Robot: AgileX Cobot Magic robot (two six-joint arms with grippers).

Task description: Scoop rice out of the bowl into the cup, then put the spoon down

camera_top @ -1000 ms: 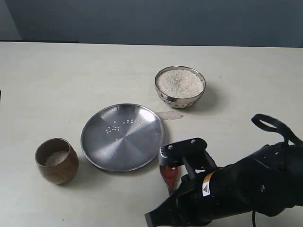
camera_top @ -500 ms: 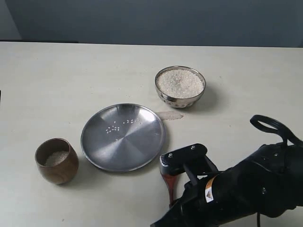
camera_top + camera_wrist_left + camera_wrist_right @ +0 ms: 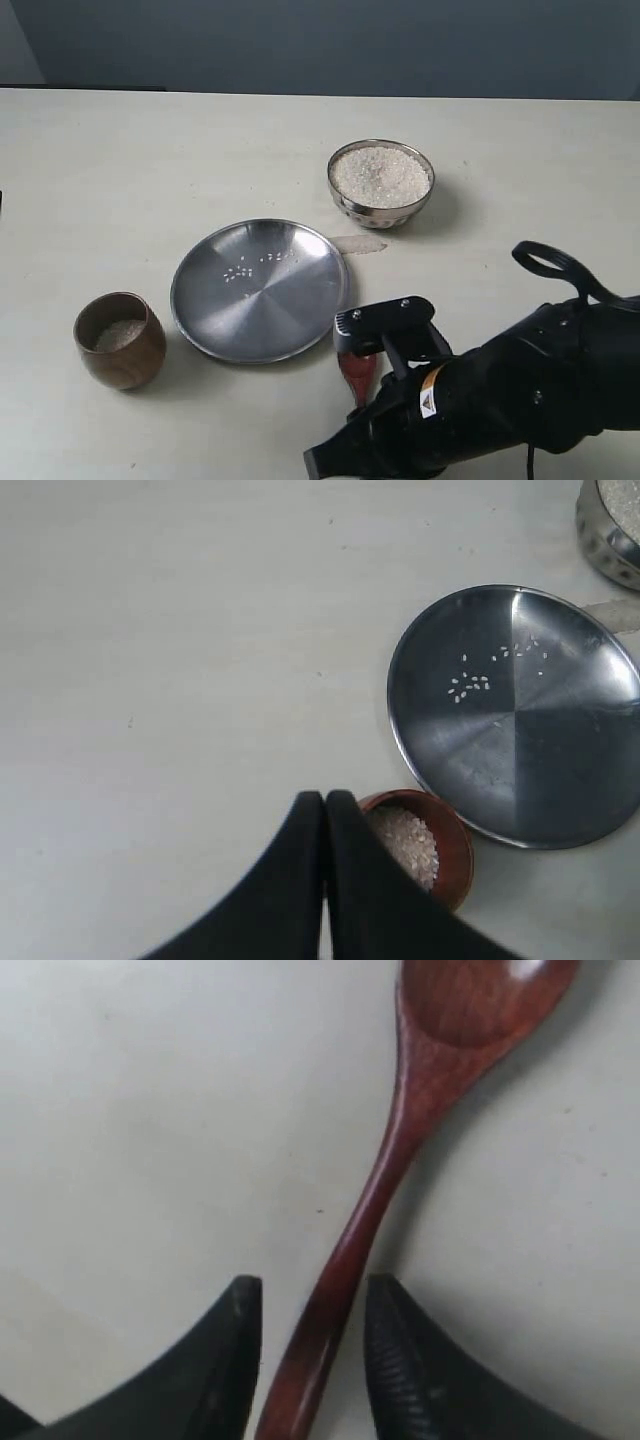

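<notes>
Just slim reddish-brown wooden spoon (image 3: 388, 1165), oval head.

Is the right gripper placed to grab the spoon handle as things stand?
Probably yes: the handle of the spoon runs between the open jaws of the right gripper, with nothing else in the way.

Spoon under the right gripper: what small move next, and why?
Probably close the right gripper on the spoon handle. Its jaws stand open either side of the handle, and the spoon lies empty on the table.
</notes>
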